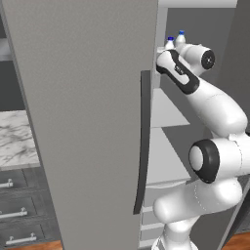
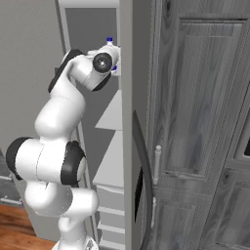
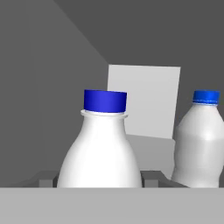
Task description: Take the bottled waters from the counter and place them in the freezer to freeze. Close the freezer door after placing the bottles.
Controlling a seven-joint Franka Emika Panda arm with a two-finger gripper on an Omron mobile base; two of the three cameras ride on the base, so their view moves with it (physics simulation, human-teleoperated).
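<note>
With the tool narrowed around the nearer bottle (image 3: 101, 144) on the freezer's upper shelf (image 1: 168, 112) (the second bottle (image 3: 199, 140) just beside it), set it flat, spread the fingers fully, then back out straight.

Two white blue-capped bottles (image 3: 101, 148) (image 3: 199, 142) stand upright side by side inside the open freezer (image 1: 168, 112)
</note>
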